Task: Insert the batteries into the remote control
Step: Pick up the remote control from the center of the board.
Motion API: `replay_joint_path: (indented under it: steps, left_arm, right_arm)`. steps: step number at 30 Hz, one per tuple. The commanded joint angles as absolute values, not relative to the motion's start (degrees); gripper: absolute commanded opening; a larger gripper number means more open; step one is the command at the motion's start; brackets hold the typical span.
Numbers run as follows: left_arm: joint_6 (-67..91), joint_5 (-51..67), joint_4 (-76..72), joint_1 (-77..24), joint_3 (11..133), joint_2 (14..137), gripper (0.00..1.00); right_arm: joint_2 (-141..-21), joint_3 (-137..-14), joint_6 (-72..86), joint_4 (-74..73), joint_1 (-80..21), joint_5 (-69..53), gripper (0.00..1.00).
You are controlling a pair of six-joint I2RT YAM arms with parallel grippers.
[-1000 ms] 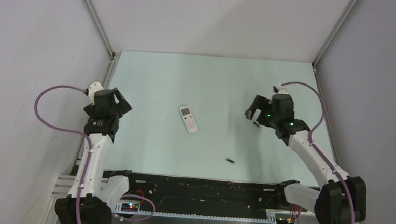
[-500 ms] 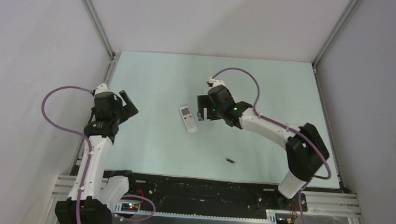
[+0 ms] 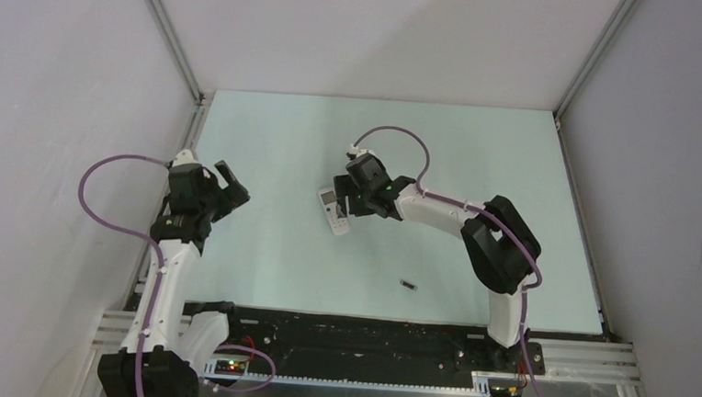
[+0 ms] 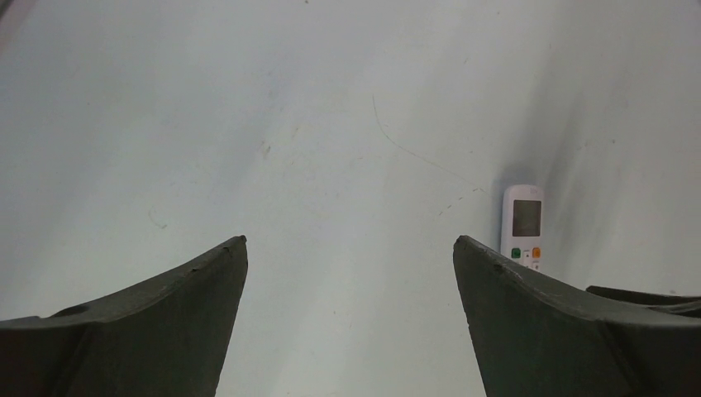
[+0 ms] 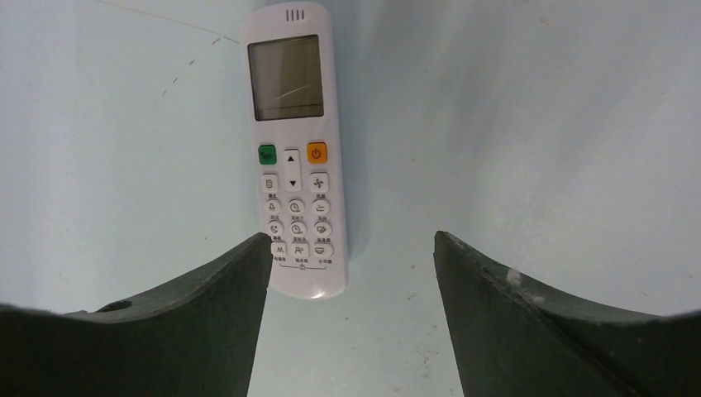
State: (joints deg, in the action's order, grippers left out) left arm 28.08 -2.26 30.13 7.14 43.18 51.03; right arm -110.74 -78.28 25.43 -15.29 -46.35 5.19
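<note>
The right arm has swung from the table's (image 3: 277,139) right side across to the remote control (image 3: 333,211); the left arm has turned slightly inward.
The right gripper (image 3: 345,201) hovers low over the white remote, jaws apart and clamped on nothing, with the handset's button end just beside one finger (image 5: 207,306). The remote lies face up mid-table. One dark battery (image 3: 407,284) lies well apart, nearer the arm bases. The left gripper (image 3: 233,184), jaws wide, holds nothing.

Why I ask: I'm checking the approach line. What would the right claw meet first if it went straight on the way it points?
Most likely the remote control: its button end lies just ahead of the right claw, off to one side. Depth is unclear; it might touch bare table beside it.
</note>
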Motion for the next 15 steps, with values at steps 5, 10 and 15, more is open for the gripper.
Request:
replay_joint_path:
  steps: [5,10,15]
  left_arm:
    - [29.14,2.59,28.29,7.04,43.31,51.61,0.98]
    - [29.26,3.15,28.3,7.03,43.35,51.61,0.98]
    - [29.23,3.36,28.26,7.08,43.34,51.61,0.98]
  right_arm:
    - [-115.39,-83.84,27.08,-15.81,-47.62,4.43,0.72]
    - [-117.98,-85.38,27.93,-16.56,-48.04,5.0,0.65]
    - [-120.07,-86.92,28.09,-18.22,-48.97,6.5,0.58]
